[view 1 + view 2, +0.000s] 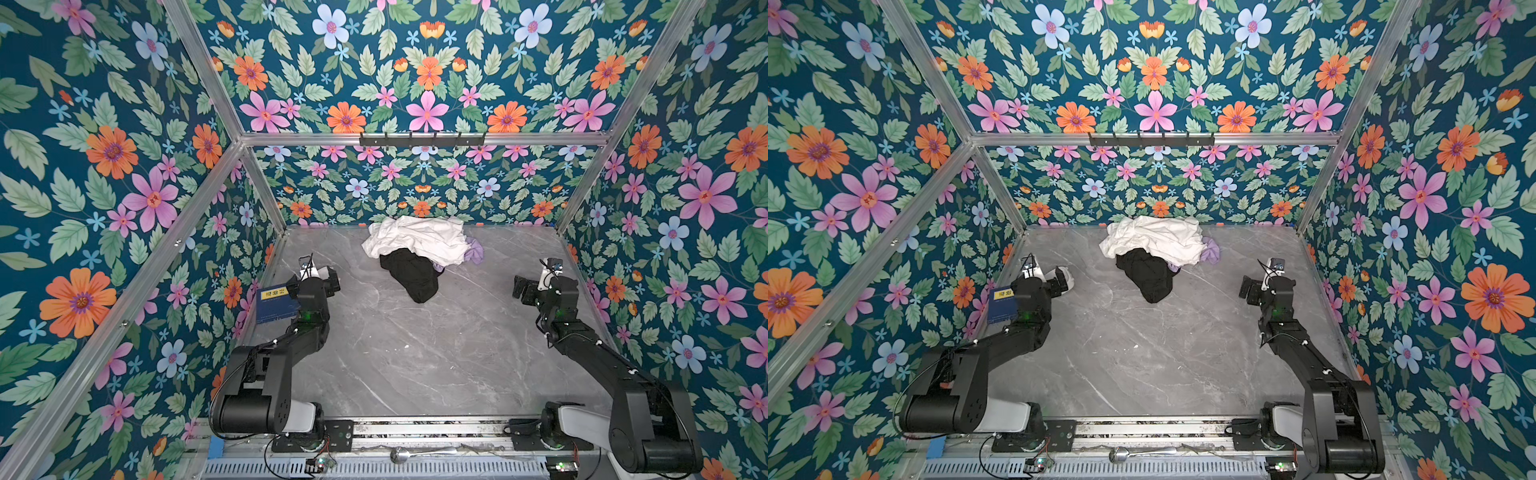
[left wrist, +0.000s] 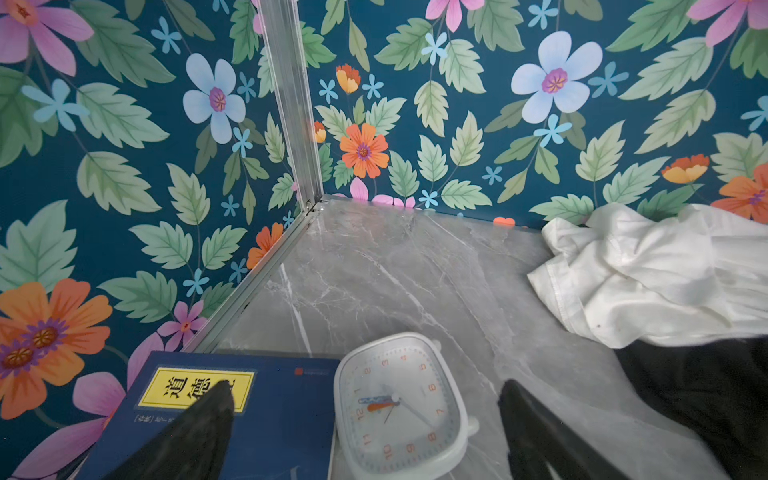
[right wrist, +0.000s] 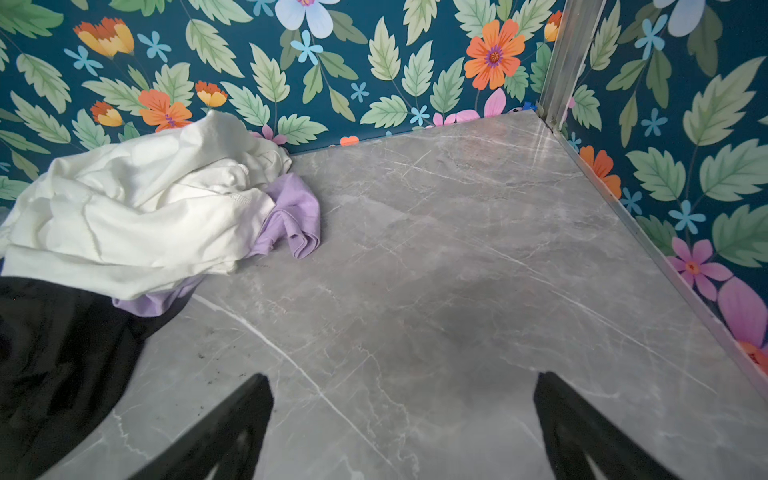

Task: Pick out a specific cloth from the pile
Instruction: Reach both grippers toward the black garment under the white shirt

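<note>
Finding the black cloth (image 1: 409, 276) at the near side of the pile (image 1: 419, 243), by the far edge of the table (image 1: 415, 353). Holding nothing in left gripper (image 2: 365, 388) or right gripper (image 3: 401, 376), jaws wide.

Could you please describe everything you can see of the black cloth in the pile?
The black cloth is plain, matte, soft fabric with no print, crumpled into loose folds. It lies on the grey marbled table at the near side of the pile, its far edge tucked under the white cloth, with a fold of the lilac cloth touching it there. Its near part spreads free; nothing grips it.
</note>
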Controlling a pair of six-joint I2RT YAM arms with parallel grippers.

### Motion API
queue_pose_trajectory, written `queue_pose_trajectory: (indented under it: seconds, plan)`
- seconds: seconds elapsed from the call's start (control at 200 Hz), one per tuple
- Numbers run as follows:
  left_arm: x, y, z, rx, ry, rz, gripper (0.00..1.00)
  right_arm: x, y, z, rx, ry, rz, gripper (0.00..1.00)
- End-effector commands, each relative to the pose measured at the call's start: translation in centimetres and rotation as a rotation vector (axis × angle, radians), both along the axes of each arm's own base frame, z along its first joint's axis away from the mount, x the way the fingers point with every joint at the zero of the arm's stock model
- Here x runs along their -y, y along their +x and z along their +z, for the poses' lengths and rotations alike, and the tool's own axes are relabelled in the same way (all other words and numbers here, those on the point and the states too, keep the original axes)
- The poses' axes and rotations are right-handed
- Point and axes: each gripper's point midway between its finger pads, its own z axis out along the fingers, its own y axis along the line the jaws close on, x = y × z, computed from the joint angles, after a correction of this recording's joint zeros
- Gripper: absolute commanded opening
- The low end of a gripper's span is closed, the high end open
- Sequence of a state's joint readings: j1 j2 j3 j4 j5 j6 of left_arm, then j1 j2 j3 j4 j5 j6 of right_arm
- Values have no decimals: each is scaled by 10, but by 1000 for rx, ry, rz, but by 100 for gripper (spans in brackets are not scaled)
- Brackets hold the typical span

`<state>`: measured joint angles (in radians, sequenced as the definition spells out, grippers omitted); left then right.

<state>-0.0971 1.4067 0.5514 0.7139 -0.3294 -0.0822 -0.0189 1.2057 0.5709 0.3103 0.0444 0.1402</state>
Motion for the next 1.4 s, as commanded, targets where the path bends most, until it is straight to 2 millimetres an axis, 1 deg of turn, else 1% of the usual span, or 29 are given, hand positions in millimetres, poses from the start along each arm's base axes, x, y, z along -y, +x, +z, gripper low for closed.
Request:
queue_pose_trajectory:
  seconds: [0.0, 0.07, 0.145, 0.22, 0.295, 0.345, 0.46, 0.535, 0.645, 0.695, 0.745, 0.805, 0.87, 0.985, 1.06, 1.155, 1.205, 1.215, 1.235, 1.33, 1.395]
  plan:
    - [1, -2, -13, -102, -69, 18, 100, 2, -14, -19, -143, 32, -32, 99]
    - [10, 2, -5, -85, -122, -21, 100, 1, -15, -15, -138, 51, -31, 99]
    - [18, 4, -1, -88, -191, -47, 100, -1, -15, -9, -124, 90, -44, 99]
    - [32, 7, 1, -100, -258, -108, 100, -3, -15, -6, -134, 159, -63, 99]
    - [47, 11, 2, -114, -318, -162, 100, -14, -14, -6, -163, 249, -46, 99]
    - [57, 12, -1, -141, -357, -200, 100, -21, -13, -9, -188, 320, -40, 99]
    - [92, 14, -4, -178, -411, -309, 100, -41, -7, -18, -220, 430, -19, 99]
    - [115, 12, -7, -204, -418, -369, 100, -62, -2, -22, -232, 420, 9, 99]
    - [143, 9, -9, -226, -430, -452, 99, -103, 7, -26, -250, 397, 105, 99]
    - [153, 8, -11, -241, -436, -479, 98, -122, 10, -29, -270, 406, 141, 99]
    - [164, 8, -11, -259, -442, -513, 98, -137, 14, -33, -295, 430, 164, 99]
    - [174, 7, -15, -283, -443, -540, 97, -154, 18, -35, -320, 472, 199, 99]
    - [184, 8, -18, -300, -450, -558, 96, -169, 23, -38, -349, 520, 223, 99]
    - [199, 10, -27, -337, -456, -583, 96, -188, 29, -42, -376, 561, 260, 99]
    - [209, 12, -33, -365, -452, -603, 96, -194, 33, -45, -380, 578, 265, 99]
    - [213, 19, -39, -387, -447, -596, 96, -200, 37, -46, -374, 604, 274, 99]
    - [215, 22, -42, -392, -448, -598, 96, -203, 40, -40, -358, 620, 284, 99]
    - [215, 23, -42, -394, -448, -597, 96, -204, 41, -51, -382, 617, 276, 99]
    - [216, 25, -43, -394, -448, -598, 96, -205, 42, -55, -391, 620, 276, 99]
    - [222, 34, -44, -404, -449, -604, 96, -208, 47, -58, -400, 630, 273, 98]
    - [228, 39, -45, -413, -449, -608, 94, -213, 50, -59, -402, 638, 282, 97]
